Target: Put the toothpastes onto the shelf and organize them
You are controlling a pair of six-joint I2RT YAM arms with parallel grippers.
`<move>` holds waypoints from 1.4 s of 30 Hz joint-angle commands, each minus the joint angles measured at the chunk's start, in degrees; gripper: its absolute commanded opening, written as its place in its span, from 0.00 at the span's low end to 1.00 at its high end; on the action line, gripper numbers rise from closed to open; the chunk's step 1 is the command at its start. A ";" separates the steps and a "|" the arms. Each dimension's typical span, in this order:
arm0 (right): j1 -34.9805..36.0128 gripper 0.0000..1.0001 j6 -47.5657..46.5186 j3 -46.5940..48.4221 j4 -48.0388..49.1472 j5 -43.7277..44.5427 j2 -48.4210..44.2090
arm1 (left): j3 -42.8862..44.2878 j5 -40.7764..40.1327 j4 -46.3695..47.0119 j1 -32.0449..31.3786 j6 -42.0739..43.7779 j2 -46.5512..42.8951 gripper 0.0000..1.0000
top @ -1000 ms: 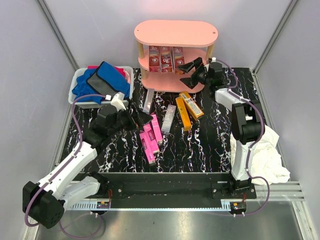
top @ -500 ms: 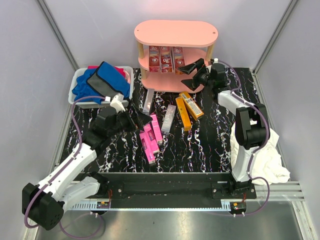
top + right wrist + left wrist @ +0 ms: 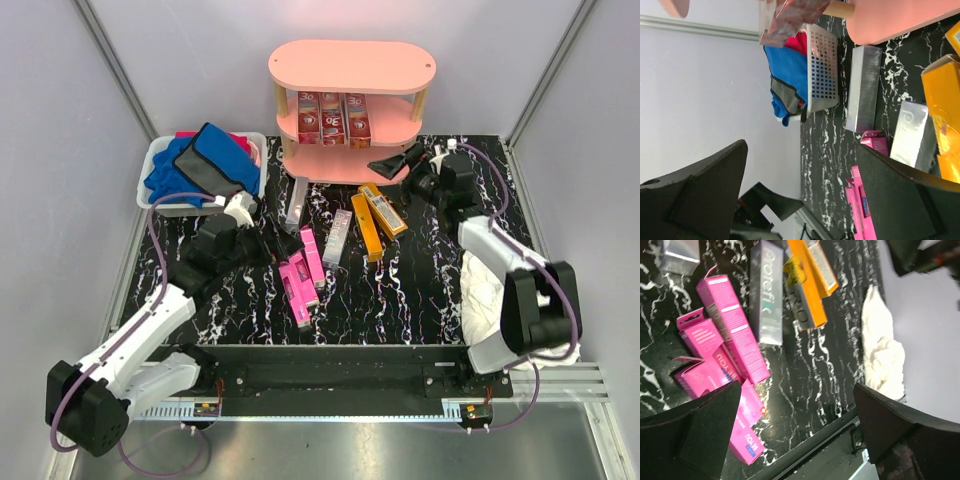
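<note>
Right hand (image 3: 392,160) back from shelf (image 3: 350,65), empty.

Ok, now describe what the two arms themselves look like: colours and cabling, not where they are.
Both the left arm and the right arm have white links joined by chunky black joint housings. A thin purple cable loops loosely along each one. The fingers are matte black, broad and wedge-shaped. No markings are readable on either arm.
</note>
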 commanded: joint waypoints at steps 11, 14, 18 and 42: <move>0.40 1.00 -11.68 -20.41 -22.19 14.33 -36.97 | 3.19 -4.53 -11.28 0.07 7.45 5.37 0.99; 0.40 1.00 -15.90 -18.93 -28.68 18.19 -39.18 | 1.70 -6.19 -11.19 -0.11 6.40 6.07 0.99; 0.40 1.00 -17.84 -17.96 -32.03 19.61 -40.60 | 0.38 -8.48 -11.10 -0.90 4.11 6.69 0.99; 0.31 1.00 -18.72 -16.02 -32.83 19.26 -34.89 | 38.77 -22.73 -11.72 -13.29 18.87 48.58 0.99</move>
